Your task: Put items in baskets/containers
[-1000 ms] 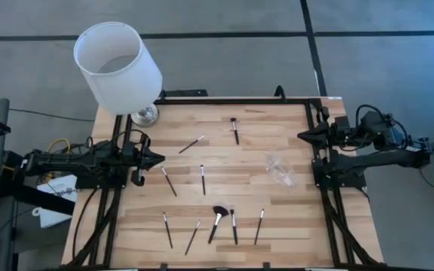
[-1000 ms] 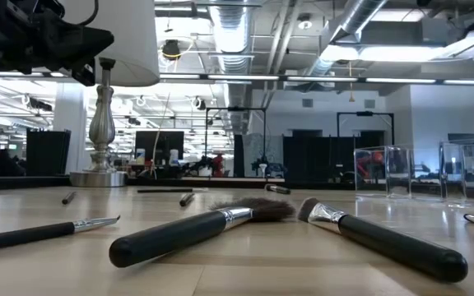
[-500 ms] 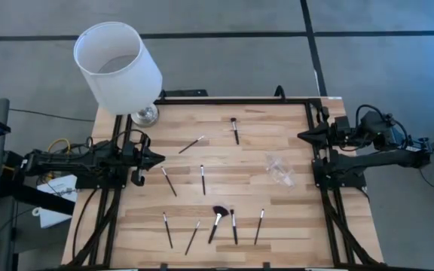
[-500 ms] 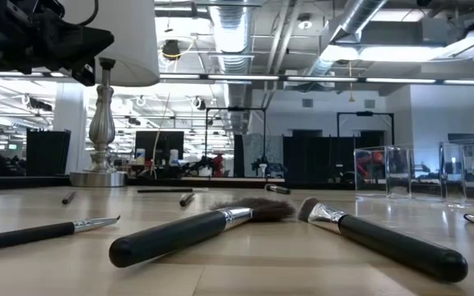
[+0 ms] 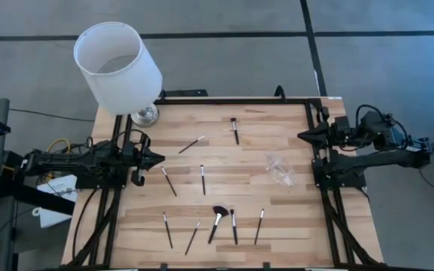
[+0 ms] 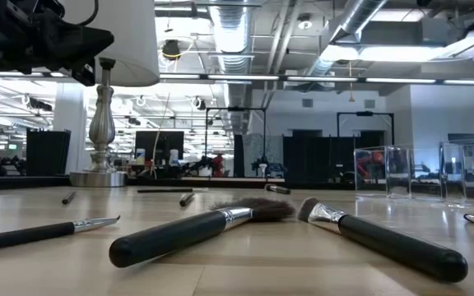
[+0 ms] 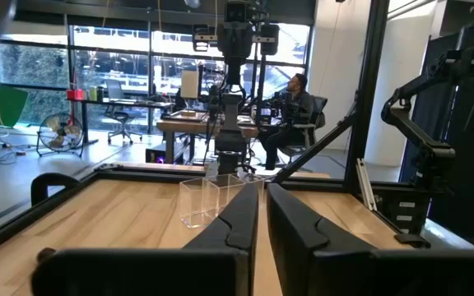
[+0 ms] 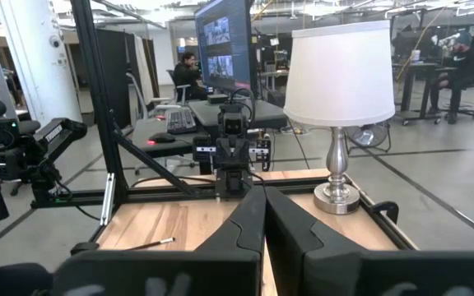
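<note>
Several slim black-handled brushes lie flat and scattered on the wooden table: one near the far edge (image 5: 234, 129), three mid-table (image 5: 202, 179), and a row near the near edge that includes the fluffy-headed brush (image 5: 217, 222) (image 6: 196, 226). The clear container (image 5: 280, 170) (image 7: 208, 197) stands on the table right of centre. My left gripper (image 5: 160, 159) (image 7: 262, 215) hovers shut at the table's left edge. My right gripper (image 5: 301, 135) (image 8: 264, 215) hovers shut at the right edge. Neither touches anything.
A lamp with a big white shade (image 5: 117, 66) stands by its silver base (image 6: 101, 123) at the table's far left corner. A black frame (image 5: 319, 150) runs along the table's sides. People sit at desks in the room beyond (image 7: 295, 103).
</note>
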